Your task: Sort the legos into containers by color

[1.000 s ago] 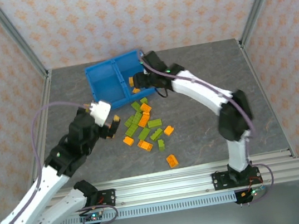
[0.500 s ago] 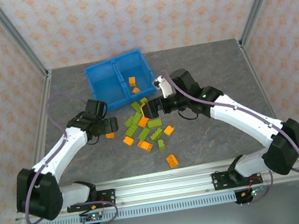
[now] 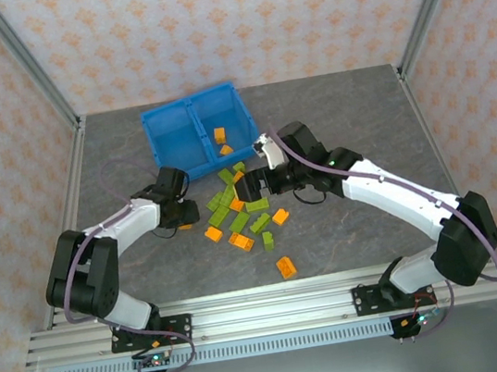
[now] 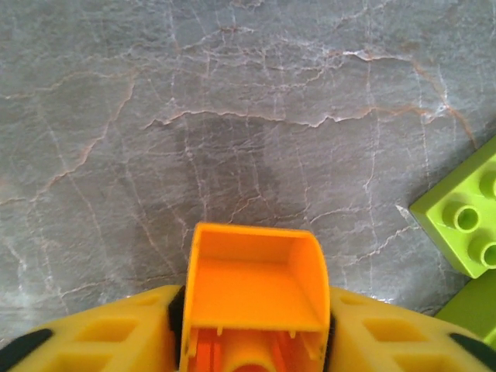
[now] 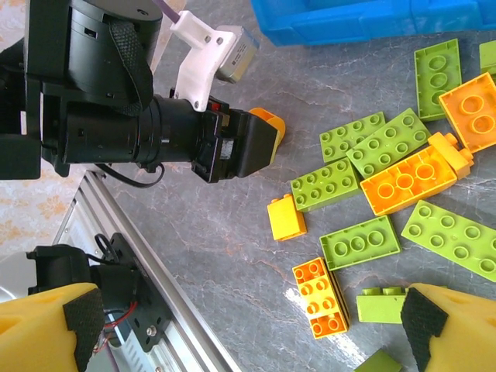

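Well, the left tool (image 4: 256,335) is closing on an orange brick (image 4: 256,279) low over the tabletop (image 4: 232,116), left of the loose legos (image 3: 239,214). Over the pile's far edge the right tool (image 3: 250,186) hangs with its fingers (image 5: 46,325) spread wide. Farther back, the blue bin (image 3: 161,133) holds two orange bricks (image 3: 220,136) in its right compartment.

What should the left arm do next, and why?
Probably finish the grip, then lift and carry toward the bin's right compartment. The left gripper is still closing on an orange brick low over the table, and that compartment already holds two orange bricks.
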Controlling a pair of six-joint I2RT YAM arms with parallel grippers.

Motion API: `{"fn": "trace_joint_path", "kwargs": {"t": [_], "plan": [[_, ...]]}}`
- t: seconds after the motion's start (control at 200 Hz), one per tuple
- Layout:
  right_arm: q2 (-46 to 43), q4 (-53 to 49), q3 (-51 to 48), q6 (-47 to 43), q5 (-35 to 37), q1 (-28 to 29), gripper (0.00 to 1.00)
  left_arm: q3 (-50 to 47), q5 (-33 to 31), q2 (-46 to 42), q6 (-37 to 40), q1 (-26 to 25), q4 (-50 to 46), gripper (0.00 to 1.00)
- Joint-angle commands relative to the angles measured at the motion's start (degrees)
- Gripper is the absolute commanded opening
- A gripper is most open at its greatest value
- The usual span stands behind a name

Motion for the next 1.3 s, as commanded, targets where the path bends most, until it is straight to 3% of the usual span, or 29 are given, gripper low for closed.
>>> {"fn": "trace_joint_path", "kwargs": {"t": [0.0, 0.085, 0.24, 0.39, 0.5, 0.701, 0.921, 1.046, 1.296], "plan": [[0.34, 0.92, 0.5, 1.33, 2.28, 0.39, 1.0, -0.64, 0.92, -1.01, -0.03, 0.31, 1.93, 0.41], [-0.1, 1.31, 0.6, 2.02, 2.8, 0.4, 1.0, -0.4, 1.89, -5.1, 0.19, 0.11, 1.84, 0.36], [-0.97, 2.97, 0.68, 4.0, 4.17, 0.43, 1.0, 4.33, 1.41, -13.97, -0.38, -2.85, -0.5, 0.35], [-2.2, 5.0, 0.43, 5.04, 6.38, 0.45, 1.0, 14.7, -2.72, -14.17, 1.69, -7.19, -1.15, 0.37], [-2.78, 5.72, 0.16, 5.57, 9.33, 0.45, 1.0, 24.93, -3.88, -7.09, 4.01, -7.76, 0.15, 0.37], [-3.24, 3.27, 0.82, 6.8, 15.06, 0.42, 1.0, 51.66, -5.98, 15.82, 7.63, -7.63, -5.81, 0.38], [-3.66, 1.65, 1.27, 6.28, 17.03, 0.37, 1.0, 76.41, -5.47, 37.98, 5.1, -6.97, -14.12, 0.37], [-3.78, 0.73, 1.59, 5.68, 17.22, 0.38, 1.0, 81.18, -5.23, 43.42, 2.63, -6.87, -15.48, 0.38], [-4.56, 0.36, 1.89, 5.58, 16.96, 0.41, 1.0, 81.44, -5.44, 46.89, 1.31, -6.88, -16.33, 0.44]]}}
